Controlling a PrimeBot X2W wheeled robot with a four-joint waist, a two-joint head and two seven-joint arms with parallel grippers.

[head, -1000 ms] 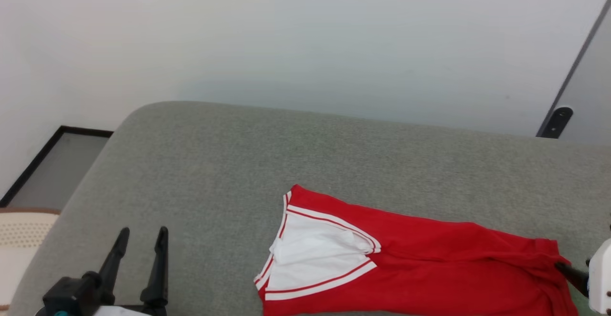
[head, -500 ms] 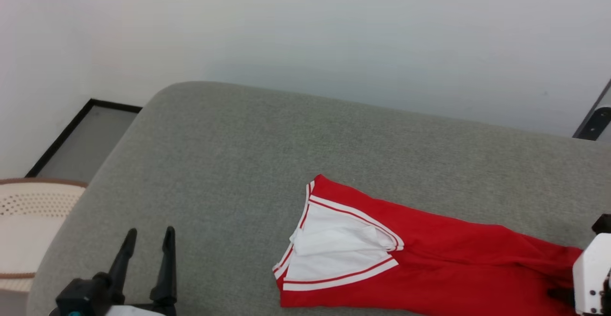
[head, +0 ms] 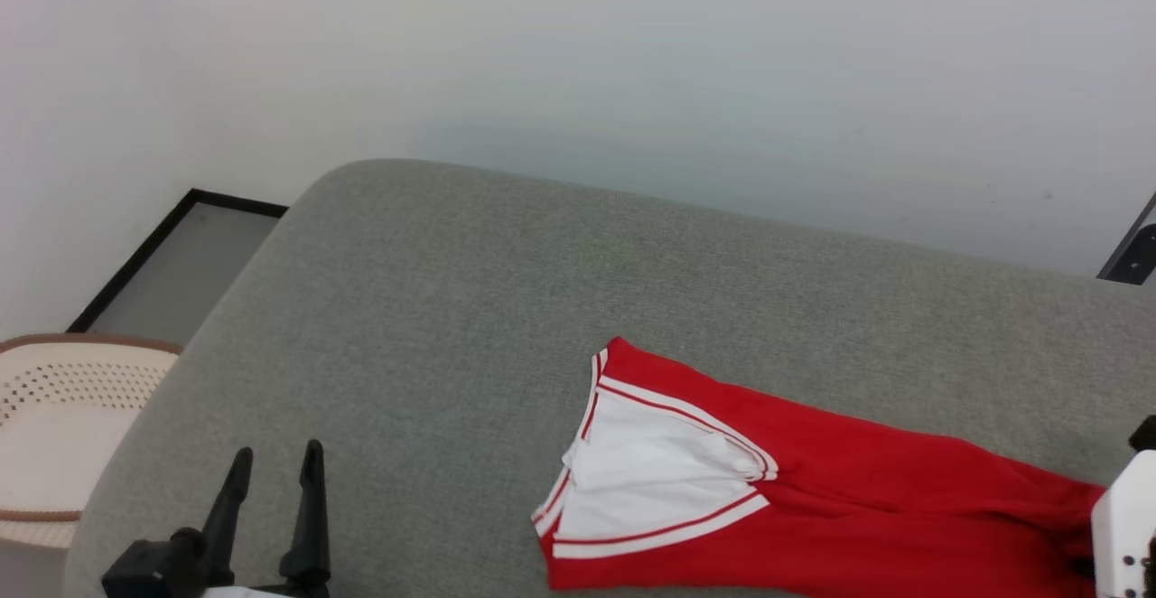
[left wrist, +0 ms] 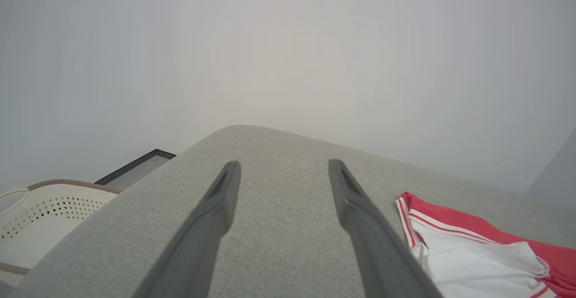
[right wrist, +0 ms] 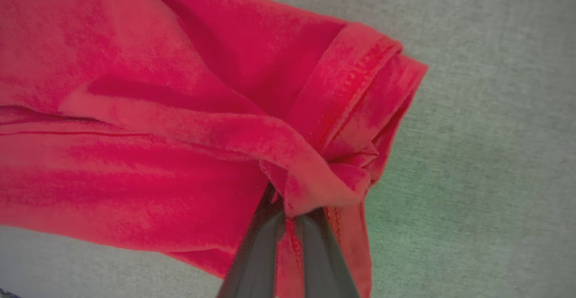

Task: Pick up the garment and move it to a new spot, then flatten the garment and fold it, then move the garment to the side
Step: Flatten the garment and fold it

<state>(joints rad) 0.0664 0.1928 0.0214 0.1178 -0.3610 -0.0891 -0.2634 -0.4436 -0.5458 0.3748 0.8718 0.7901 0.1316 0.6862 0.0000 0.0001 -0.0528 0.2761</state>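
Note:
The garment [head: 840,508], a red T-shirt with a white sleeve [head: 650,485] and striped trim, lies stretched out on the grey cushioned surface [head: 506,309] at the lower right. My right gripper [right wrist: 290,205] is shut on a bunched corner of its red hem [right wrist: 355,82]. In the head view that gripper's white body [head: 1124,526] covers the shirt's right end. My left gripper [head: 275,467] stands open at the lower left, well apart from the shirt, with nothing between its fingers [left wrist: 225,194]. The sleeve end of the garment [left wrist: 472,253] shows to its right.
A cream perforated basket [head: 54,417] stands on the floor beyond the cushion's left edge, beside a black-framed panel [head: 181,264]. A white wall rises behind the cushion. A dark door frame [head: 1133,250] shows at the far right.
The whole head picture has shifted rightward, so the camera moved. My right gripper has sunk toward the picture's corner, now shut on the hem. The left gripper stays open.

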